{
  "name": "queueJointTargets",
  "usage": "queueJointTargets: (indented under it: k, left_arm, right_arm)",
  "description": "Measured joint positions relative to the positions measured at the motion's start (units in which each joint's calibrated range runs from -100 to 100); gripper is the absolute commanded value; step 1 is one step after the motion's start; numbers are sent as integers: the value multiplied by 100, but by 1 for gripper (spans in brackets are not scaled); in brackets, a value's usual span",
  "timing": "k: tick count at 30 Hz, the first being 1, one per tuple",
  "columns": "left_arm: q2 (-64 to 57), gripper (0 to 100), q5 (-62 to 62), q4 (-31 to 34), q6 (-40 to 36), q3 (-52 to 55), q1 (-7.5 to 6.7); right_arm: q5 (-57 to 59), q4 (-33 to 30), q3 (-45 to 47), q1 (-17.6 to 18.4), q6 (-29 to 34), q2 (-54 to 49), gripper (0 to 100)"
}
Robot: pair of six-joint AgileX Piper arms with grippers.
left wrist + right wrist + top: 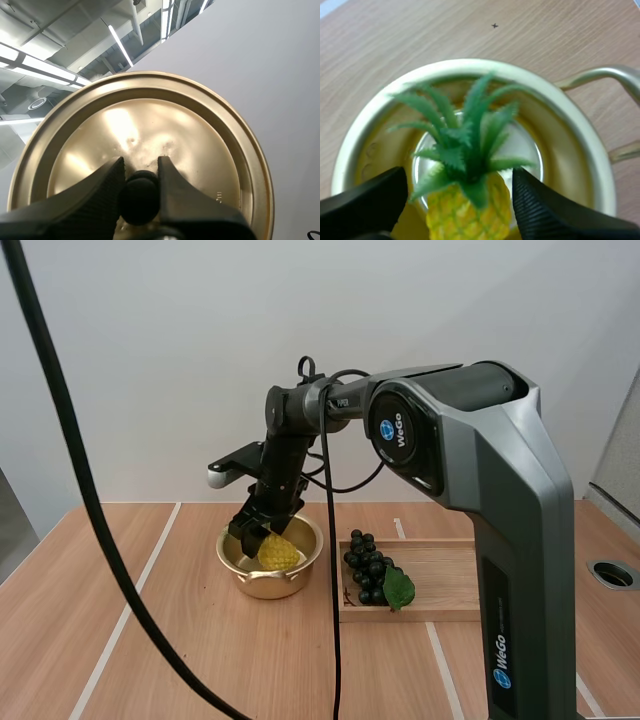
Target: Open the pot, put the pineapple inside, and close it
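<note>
Your right gripper (460, 176) hangs over the pot (379, 108) with its fingers apart. The pineapple (470, 212) sits between them, inside the pot on the pale wooden table (200, 660). Your left gripper (140, 163) is clamped on the lid (150, 125) by its black knob (141, 197).

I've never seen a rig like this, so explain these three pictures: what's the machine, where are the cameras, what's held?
It's a two-armed table robot. The wide picture looks from behind and above: the right arm reaches down to a gold pot on a table, beside a tray of grapes. Two more cameras ride on the wrists. The right one shows the right jaws apart, either side of a pineapple in the pot. The left one shows the left jaws pinching the black knob of the lid.
</note>
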Motion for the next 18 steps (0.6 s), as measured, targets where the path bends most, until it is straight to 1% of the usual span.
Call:
queueJointTargets:
  k: [12, 18]
  left_arm:
    - [0, 0, 0, 0, 0, 0, 0]
    - [0, 0, 0, 0, 0, 0, 0]
  right_arm:
    - [-19, -49, 0, 0, 20, 0, 100]
    - [-206, -73, 0, 0, 20, -45, 100]
